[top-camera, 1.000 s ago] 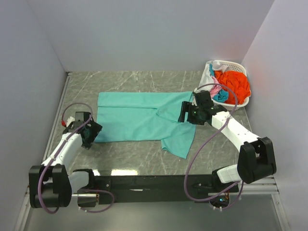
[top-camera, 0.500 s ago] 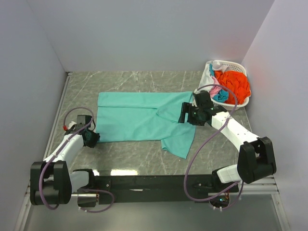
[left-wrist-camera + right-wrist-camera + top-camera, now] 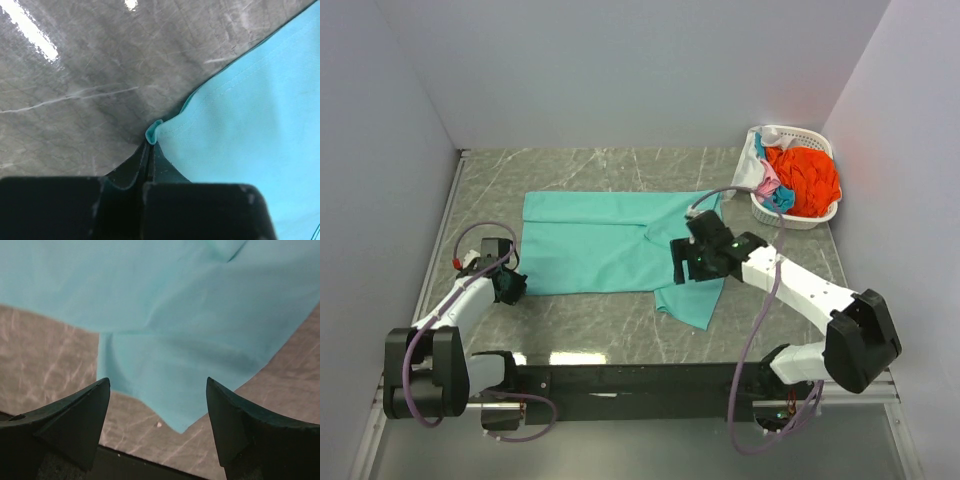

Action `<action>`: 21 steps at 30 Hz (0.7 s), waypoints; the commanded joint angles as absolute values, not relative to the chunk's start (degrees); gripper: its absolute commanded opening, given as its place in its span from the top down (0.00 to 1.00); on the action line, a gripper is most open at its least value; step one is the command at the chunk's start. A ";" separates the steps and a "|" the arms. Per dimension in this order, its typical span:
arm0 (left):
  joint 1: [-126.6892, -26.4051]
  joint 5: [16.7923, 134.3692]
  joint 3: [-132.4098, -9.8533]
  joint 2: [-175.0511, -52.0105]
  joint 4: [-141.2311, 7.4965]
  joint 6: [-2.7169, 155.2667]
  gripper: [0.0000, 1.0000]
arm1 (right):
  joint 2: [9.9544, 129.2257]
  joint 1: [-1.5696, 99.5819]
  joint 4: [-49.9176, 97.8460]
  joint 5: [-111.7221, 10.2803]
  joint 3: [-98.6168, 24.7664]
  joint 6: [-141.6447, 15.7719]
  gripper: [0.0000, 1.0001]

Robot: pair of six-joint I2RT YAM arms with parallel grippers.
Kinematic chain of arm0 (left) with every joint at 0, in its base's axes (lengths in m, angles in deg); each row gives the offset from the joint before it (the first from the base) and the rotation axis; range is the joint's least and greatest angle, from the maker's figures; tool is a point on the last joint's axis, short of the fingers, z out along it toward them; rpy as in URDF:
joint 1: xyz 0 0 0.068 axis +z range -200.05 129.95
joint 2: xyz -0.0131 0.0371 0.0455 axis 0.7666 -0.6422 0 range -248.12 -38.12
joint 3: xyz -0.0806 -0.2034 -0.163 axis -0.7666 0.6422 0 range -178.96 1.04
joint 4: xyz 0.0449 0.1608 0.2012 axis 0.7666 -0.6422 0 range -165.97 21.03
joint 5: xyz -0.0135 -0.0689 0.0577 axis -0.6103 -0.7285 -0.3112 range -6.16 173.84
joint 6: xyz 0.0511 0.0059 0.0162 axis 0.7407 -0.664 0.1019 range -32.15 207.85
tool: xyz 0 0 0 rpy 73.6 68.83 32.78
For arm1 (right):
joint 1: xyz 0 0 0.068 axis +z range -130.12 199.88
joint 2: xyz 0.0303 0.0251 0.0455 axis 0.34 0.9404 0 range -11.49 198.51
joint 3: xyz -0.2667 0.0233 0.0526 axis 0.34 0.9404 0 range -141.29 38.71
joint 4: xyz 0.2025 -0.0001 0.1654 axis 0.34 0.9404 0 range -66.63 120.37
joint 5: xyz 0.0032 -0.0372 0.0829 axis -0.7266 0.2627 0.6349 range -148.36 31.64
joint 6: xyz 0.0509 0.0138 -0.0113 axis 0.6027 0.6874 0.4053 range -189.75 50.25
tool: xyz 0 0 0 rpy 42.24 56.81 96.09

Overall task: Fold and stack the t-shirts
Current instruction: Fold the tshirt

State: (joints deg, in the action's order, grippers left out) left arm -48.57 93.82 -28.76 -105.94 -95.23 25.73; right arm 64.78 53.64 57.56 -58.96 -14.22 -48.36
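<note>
**Left gripper [image 3: 149, 144] nips a corner of the teal-green cloth t-shirt [image 3: 595, 240]; right gripper [image 3: 157, 390] hangs spread above it**

Pressed together, the left fingers [image 3: 127, 172] pinch a small curl of hem at the shirt's near-left corner, low against the grey marbled tabletop [image 3: 580, 165]. The right gripper's jaws stand wide apart and empty, above the shirt's near-right flap. They do not touch the cloth.

The shirt lies spread across the middle of the table, creased near its centre, with one flap trailing toward the near edge. An orange-red t-shirt [image 3: 810, 175] and other bunched cloth fill the white plastic latticed basket [image 3: 817, 217] at the far right, well apart from both grippers.

The step looks like taking matched holds for the first fold. The left bite is thin, so lifting slowly should keep the hem from slipping. The right gripper probably wants an edge, not the middle of the flap, so that both sides rise evenly.

The left arm lies low along the table's left side with its wrist tipped down to the corner. The right arm stretches diagonally from its base toward the centre, its wrist over the cloth.
</note>
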 commanded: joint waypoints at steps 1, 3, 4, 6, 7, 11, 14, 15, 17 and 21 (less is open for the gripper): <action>-48.47 93.68 -27.88 -104.05 -93.32 27.30 0.99 | 63.13 60.20 63.61 -64.68 -14.29 -47.61 0.17; -48.47 93.95 -27.88 -103.43 -93.32 27.73 0.99 | 63.39 65.72 65.11 -65.92 -13.77 -46.55 0.17; -48.47 93.86 -27.97 -102.91 -93.06 28.09 0.99 | 63.91 67.15 65.73 -65.83 -12.89 -46.29 0.18; -48.38 93.42 -27.88 -102.29 -92.18 28.79 0.99 | 64.71 70.92 66.17 -66.27 -12.01 -44.54 0.20; -48.46 93.07 -27.70 -101.59 -91.83 29.05 0.99 | 65.75 71.81 66.61 -66.53 -11.31 -43.92 0.20; -48.47 91.93 -27.09 -100.35 -90.42 30.02 0.99 | 67.78 72.61 66.00 -66.36 -8.85 -41.80 0.26; -48.46 92.45 -27.09 -100.61 -90.50 30.29 0.99 | 69.63 72.61 65.65 -67.93 -8.31 -41.19 0.29; -48.47 92.63 -27.17 -100.70 -90.59 30.20 0.99 | 70.68 72.61 65.30 -68.12 -8.31 -41.10 0.30; -48.47 92.89 -27.26 -101.05 -90.68 30.20 0.99 | 72.00 72.61 64.94 -68.64 -8.40 -41.36 0.32; -48.47 93.77 -27.53 -101.14 -91.12 29.94 0.99 | 75.51 72.09 63.72 -68.30 -8.05 -41.01 0.36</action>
State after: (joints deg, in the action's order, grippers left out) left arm -48.57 92.77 -27.34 -101.50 -92.15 28.85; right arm 73.67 72.48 64.84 -66.57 -8.34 -42.16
